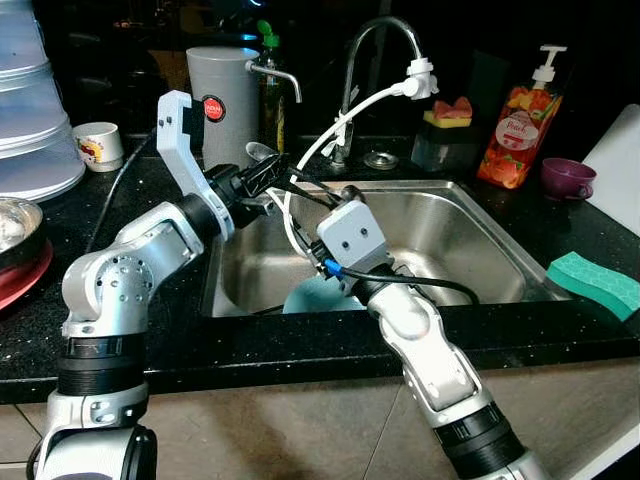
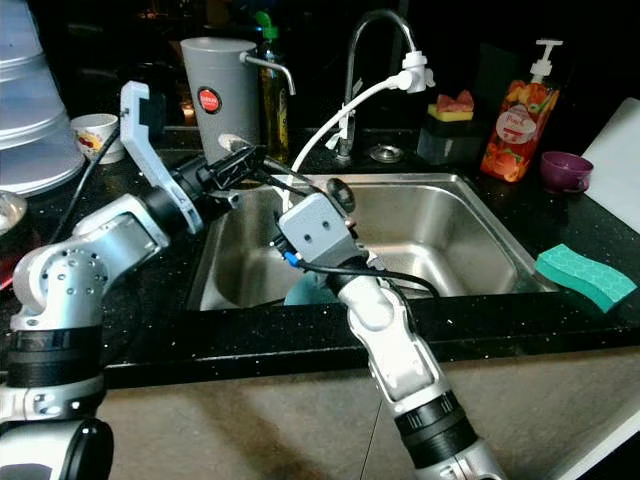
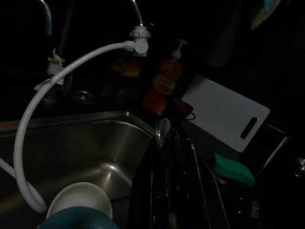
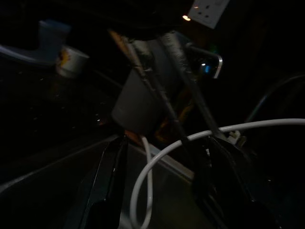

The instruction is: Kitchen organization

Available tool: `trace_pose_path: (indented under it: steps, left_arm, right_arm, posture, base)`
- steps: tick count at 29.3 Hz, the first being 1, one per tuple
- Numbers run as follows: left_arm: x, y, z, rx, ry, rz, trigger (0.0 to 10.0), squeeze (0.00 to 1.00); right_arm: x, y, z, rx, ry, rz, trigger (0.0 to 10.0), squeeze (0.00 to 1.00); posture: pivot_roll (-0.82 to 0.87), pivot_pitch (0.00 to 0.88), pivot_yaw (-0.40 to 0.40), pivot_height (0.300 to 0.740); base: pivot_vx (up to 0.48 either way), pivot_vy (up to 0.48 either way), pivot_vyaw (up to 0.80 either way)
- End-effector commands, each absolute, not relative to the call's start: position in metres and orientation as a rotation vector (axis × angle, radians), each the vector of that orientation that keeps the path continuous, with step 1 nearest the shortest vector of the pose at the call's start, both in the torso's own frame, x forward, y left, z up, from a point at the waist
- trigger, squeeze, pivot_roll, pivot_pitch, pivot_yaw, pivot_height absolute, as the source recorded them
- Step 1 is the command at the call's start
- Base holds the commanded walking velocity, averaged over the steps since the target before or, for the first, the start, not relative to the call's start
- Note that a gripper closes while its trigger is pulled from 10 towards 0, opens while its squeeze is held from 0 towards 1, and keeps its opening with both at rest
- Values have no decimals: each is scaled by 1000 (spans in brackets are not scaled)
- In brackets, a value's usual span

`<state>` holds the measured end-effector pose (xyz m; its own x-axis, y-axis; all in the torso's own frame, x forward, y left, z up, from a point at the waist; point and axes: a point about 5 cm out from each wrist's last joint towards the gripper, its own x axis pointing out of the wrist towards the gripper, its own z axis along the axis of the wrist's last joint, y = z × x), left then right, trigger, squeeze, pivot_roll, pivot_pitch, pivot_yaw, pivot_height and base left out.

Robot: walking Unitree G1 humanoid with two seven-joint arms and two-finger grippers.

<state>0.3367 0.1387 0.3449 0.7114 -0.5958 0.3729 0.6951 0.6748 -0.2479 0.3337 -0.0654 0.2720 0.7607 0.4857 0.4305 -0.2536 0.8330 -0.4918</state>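
My left gripper (image 1: pixel 272 173) reaches over the left rim of the steel sink (image 1: pixel 480 215), its fingers (image 3: pixel 190 162) close together on a thin metal utensil (image 3: pixel 163 131). Just below it, my right gripper (image 4: pixel 162 191) is over the sink and open. The white faucet hose (image 4: pixel 157 162) runs between its fingers, and its housing (image 1: pixel 348 235) hides them in the eye views. A teal bowl (image 1: pixel 312 297) and a white bowl (image 3: pixel 78 198) lie in the sink.
Behind the sink stand a faucet (image 1: pixel 375 40), a grey container (image 1: pixel 222 95), a soap bottle (image 1: pixel 518 125) and a purple cup (image 1: pixel 567 178). At the right are a green sponge (image 1: pixel 595 282) and a white cutting board (image 1: pixel 620 150). Stacked plates (image 1: pixel 30 130) and a cup (image 1: pixel 98 145) sit left.
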Motion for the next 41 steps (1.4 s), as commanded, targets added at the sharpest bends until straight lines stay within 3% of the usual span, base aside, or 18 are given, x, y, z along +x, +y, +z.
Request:
trace_pose_path:
  steps: [1,7,23,41]
  left_arm:
    - [341,144,336,-390,-230,-693,10000,0]
    - [349,150,333,-409,-212,-610,10000,0]
    - [342,140,336,-415,-229,-706,10000,0]
    - [331,126,331,-388,-217,-823,10000,0]
  right_arm:
    - [333,-78,284,-408,-636,337,10000,0]
    - [328,-73,285,-387,-667,368,10000,0]
    - [326,-56,265,-400,-578,501,10000,0]
    - [342,-78,278,-478,-616,242,10000,0]
  posture:
    - [25,119,-38,740]
    - [25,118,-33,740]
    - [27,119,-33,740]
    - [26,115,-35,740]
  base:
    - [0,0,0]
    - [0,0,0]
    - [0,0,0]
    - [0,0,0]
